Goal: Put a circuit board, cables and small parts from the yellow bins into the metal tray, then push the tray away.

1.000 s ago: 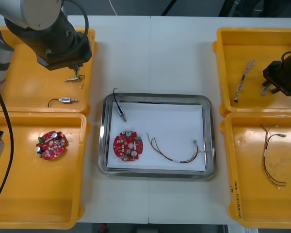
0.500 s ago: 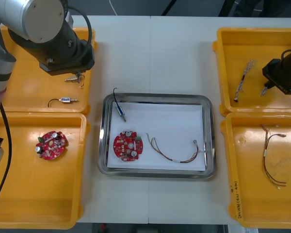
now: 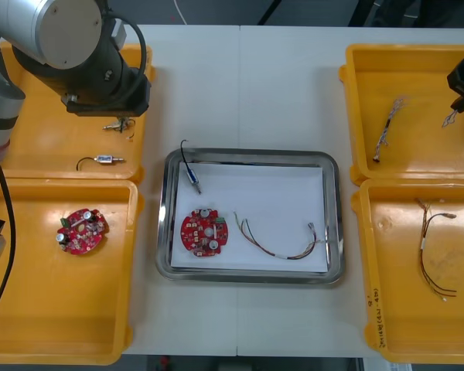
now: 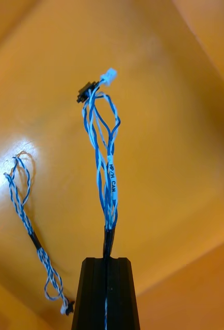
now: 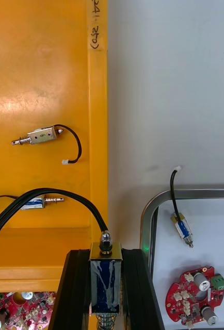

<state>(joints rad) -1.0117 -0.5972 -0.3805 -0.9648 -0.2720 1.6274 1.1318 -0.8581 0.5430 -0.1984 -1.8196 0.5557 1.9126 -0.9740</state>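
Note:
Over the far right yellow bin (image 3: 356,116) my right gripper (image 3: 458,102) is shut on a twisted blue and white cable (image 3: 451,117). In the right wrist view the cable (image 4: 106,154) rises from between the closed fingers (image 4: 94,294), clear of the bin floor. My left gripper (image 5: 106,255) is shut on a small metal part (image 5: 106,281) trailing a black cable, above the far left bin's (image 5: 97,129) inner edge. The metal tray (image 3: 332,224) holds a red circuit board (image 3: 204,232), a small metal part (image 3: 192,175) and a red and yellow cable (image 3: 282,244).
A second blue and white cable (image 3: 388,127) lies in the far right bin. Two small metal parts (image 3: 102,160) (image 3: 120,123) lie in the far left bin. The near left bin holds a circuit board (image 3: 81,230), and the near right bin holds a red and yellow cable (image 3: 433,247).
The right gripper closed on the blue and white cable and lifted it toward the bin's far right side. The left arm shifted slightly and then held still.

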